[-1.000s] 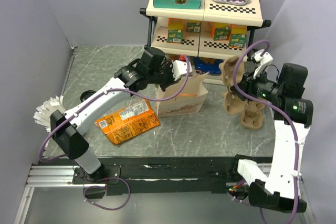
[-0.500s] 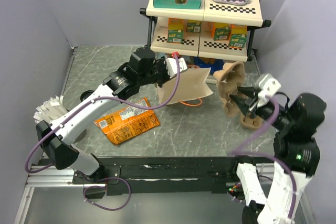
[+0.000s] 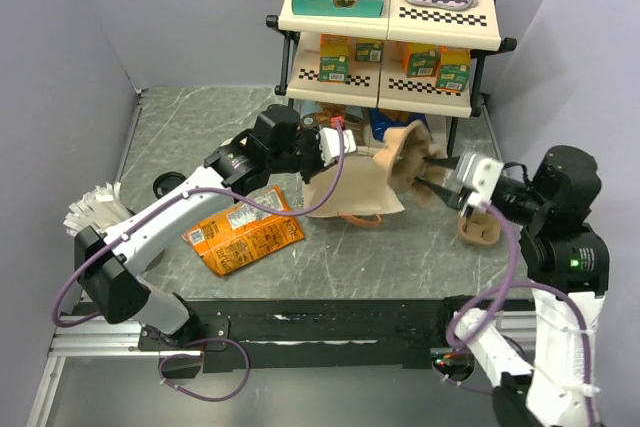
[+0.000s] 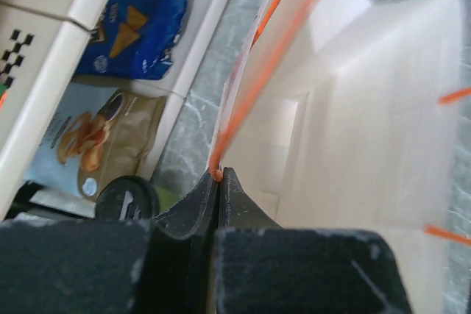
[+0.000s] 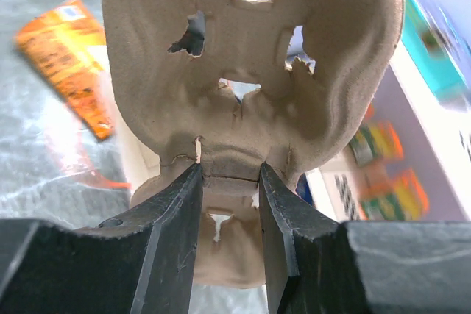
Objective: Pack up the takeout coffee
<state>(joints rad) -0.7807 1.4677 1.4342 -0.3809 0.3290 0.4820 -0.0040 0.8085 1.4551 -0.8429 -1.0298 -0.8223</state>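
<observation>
- Left gripper (image 4: 218, 180): jaws closed, pinching the rim of the bag (image 3: 352, 187) right where an orange handle (image 4: 268, 71) is fixed.
- Bag: tan paper, mid-table, tilted, with its mouth turned to 11 o'clock toward the left gripper. The left wrist view looks straight into it and shows plain white walls.
- Second orange handle loop (image 3: 360, 217) hangs at the bag's 6 o'clock edge.
- Right gripper (image 5: 228, 174): clamped across the narrow middle of a brown pulp carrier (image 3: 403, 155), one finger on each side. Carrier is held off the table at 2 o'clock of the bag. It overlaps the bag's corner in the top view; cannot tell if they touch.
- Second carrier (image 3: 480, 230): on the table at 4 o'clock of the bag, partly hidden by the right wrist.
- Coffee (image 4: 126, 198): only a black round lid with a bit of green beside it shows, in the left wrist view. It sits low at the shelf foot, at 9 o'clock of the left fingertips, outside the bag, at 6 o'clock of a tan snack pack (image 4: 92, 134). In the top view the left arm hides it.
- Blue chip pack (image 4: 140, 31): at 12 o'clock of the tan pack, bottom shelf level.
- Orange pouch (image 3: 242, 235): flat on the table (image 3: 190, 137), at 8 o'clock of the bag, apart from it.
- Shelf (image 3: 390, 17): at 12 o'clock, boxes on its tiers.
</observation>
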